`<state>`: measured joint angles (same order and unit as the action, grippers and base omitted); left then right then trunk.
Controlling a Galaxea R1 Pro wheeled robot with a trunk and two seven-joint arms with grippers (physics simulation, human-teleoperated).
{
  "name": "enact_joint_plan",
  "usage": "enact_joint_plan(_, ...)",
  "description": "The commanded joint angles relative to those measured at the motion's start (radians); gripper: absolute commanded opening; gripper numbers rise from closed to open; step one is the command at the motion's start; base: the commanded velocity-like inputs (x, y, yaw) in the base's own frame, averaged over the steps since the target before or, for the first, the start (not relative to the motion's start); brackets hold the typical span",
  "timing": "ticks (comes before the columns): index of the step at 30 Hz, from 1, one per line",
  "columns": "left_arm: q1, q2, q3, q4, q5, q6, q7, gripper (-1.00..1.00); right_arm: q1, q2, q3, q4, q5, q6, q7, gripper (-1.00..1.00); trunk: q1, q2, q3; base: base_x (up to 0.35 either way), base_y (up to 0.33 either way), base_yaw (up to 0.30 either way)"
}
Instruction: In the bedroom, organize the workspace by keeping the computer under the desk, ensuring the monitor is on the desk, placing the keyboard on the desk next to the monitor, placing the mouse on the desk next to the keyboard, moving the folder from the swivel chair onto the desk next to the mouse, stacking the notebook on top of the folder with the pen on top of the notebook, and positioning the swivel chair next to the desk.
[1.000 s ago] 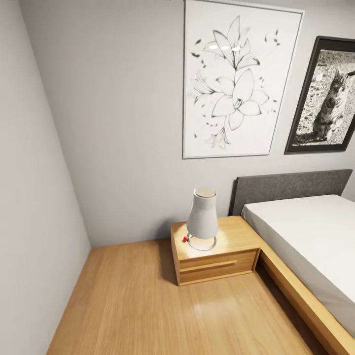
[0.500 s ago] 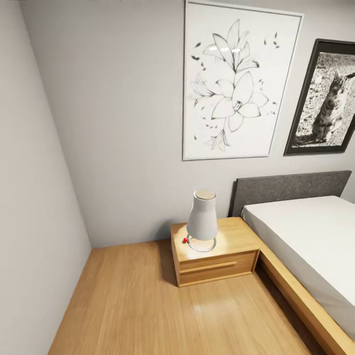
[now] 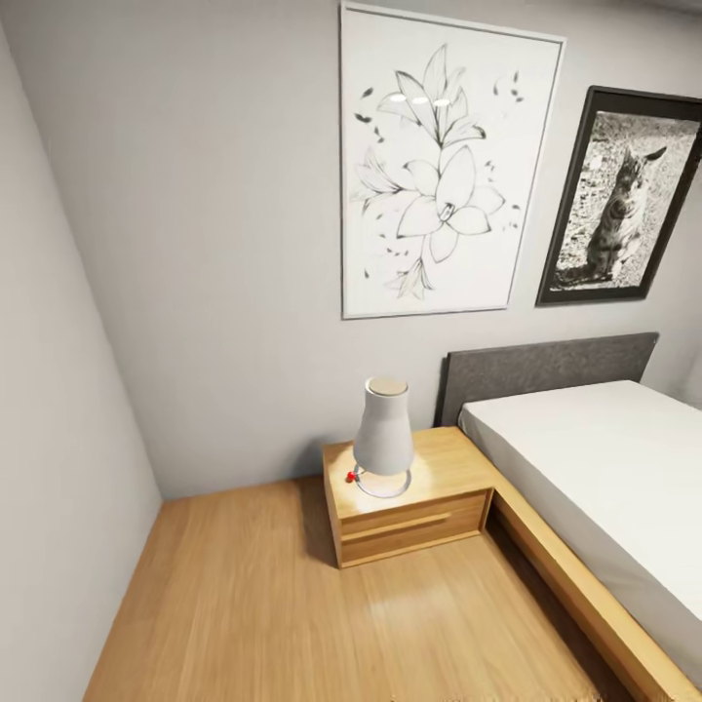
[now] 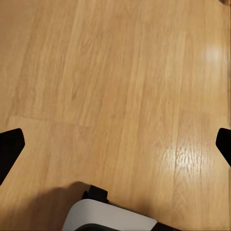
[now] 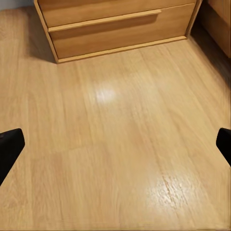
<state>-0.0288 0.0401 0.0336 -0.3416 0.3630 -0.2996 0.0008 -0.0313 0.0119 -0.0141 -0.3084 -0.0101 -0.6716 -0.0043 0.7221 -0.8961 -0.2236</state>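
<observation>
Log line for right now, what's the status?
phase: in transit | head view: nightstand, lamp, bed | left gripper: open | right gripper: open, empty

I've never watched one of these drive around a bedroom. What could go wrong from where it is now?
It faces a corner, so it probably has to turn around, and space looks tight. The base could clip the wooden nightstand or the bed frame ahead. A bump might topple the white lamp standing on the nightstand. Both arms hang low over the wooden floor, so the left gripper and right gripper could catch furniture while it turns.
</observation>
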Motion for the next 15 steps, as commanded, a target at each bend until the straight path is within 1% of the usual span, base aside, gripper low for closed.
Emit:
enact_joint_plan(1,0.000,0.000,0.002,0.002,0.002,-0.007,-0.002,1.00,-0.001,0.000,-0.001,0.002,0.001,0.000,0.000,1.00,0.000,-0.001,-0.001,0.000,0.000,-0.283)
enact_joint_plan(5,0.000,-0.001,0.000,0.014,0.002,-0.007,-0.002,1.00,-0.001,0.001,0.000,0.005,0.002,0.005,0.000,1.00,0.000,-0.001,-0.001,-0.003,0.000,-0.286)
enact_joint_plan(7,0.000,-0.001,-0.003,0.029,0.001,-0.008,-0.002,1.00,-0.001,0.001,0.000,0.015,0.003,0.008,0.000,1.00,0.000,-0.001,-0.001,-0.136,0.000,-0.286)
enact_joint_plan(10,0.000,-0.002,-0.005,0.037,0.001,-0.008,-0.002,1.00,-0.001,0.002,0.000,0.023,0.004,0.010,0.000,1.00,0.000,-0.001,-0.001,-0.251,0.000,-0.286)
enact_joint_plan(15,0.000,-0.003,-0.006,0.040,0.001,-0.008,-0.001,1.00,-0.001,0.001,0.000,0.026,0.004,0.010,0.000,1.00,0.000,-0.001,-0.001,-0.316,0.000,-0.287)
